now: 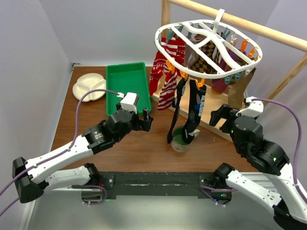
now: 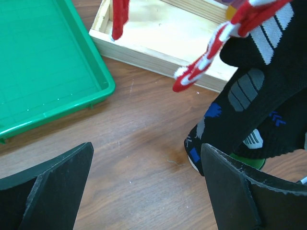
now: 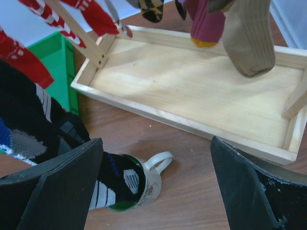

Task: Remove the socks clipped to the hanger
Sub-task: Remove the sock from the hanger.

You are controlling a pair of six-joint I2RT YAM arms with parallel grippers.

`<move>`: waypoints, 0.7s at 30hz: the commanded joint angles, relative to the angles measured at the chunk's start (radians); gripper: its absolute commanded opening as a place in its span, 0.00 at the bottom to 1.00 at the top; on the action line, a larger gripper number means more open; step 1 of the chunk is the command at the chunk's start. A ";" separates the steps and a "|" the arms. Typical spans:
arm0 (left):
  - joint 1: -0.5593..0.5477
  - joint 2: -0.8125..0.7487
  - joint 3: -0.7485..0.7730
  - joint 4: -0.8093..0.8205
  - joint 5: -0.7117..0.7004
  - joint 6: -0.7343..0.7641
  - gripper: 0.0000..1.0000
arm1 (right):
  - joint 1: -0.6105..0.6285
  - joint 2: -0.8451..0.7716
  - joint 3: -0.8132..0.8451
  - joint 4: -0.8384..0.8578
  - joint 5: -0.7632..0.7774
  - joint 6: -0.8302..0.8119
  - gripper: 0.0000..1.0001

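Our red-and-white striped fabric socks (image 1: pixel 168 76), long black socks with white lettering (image 1: pixel 197 108) and maroon sock (image 3: pixel 204 21) all hang clipped to the big white oval plastic hanger (image 1: pixel 217 29). It hooks on a wooden pole (image 1: pixel 268 29) above a shallow wooden tray (image 3: pixel 192 91), and one black toe dips into a white ceramic mug (image 1: pixel 182 142). Left of that sits a green plastic bin (image 1: pixel 125 86), and our left gripper (image 1: pixel 147 120) and right gripper (image 1: pixel 217 116) flank the black socks, fingers spread wide, holding nothing.

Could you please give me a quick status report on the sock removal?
Left gripper and right gripper open, empty. Fabric socks all clipped on white plastic oval hanger. Long black sock's toe sits in white ceramic mug, may snag.
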 commanded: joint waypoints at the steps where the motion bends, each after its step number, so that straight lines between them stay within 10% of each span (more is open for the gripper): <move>1: 0.000 -0.003 0.027 0.035 0.016 0.007 1.00 | -0.001 0.003 0.006 0.038 -0.051 -0.045 0.98; 21: 0.000 -0.036 0.023 0.058 0.117 0.033 1.00 | -0.001 -0.050 0.036 0.159 -0.420 -0.182 0.98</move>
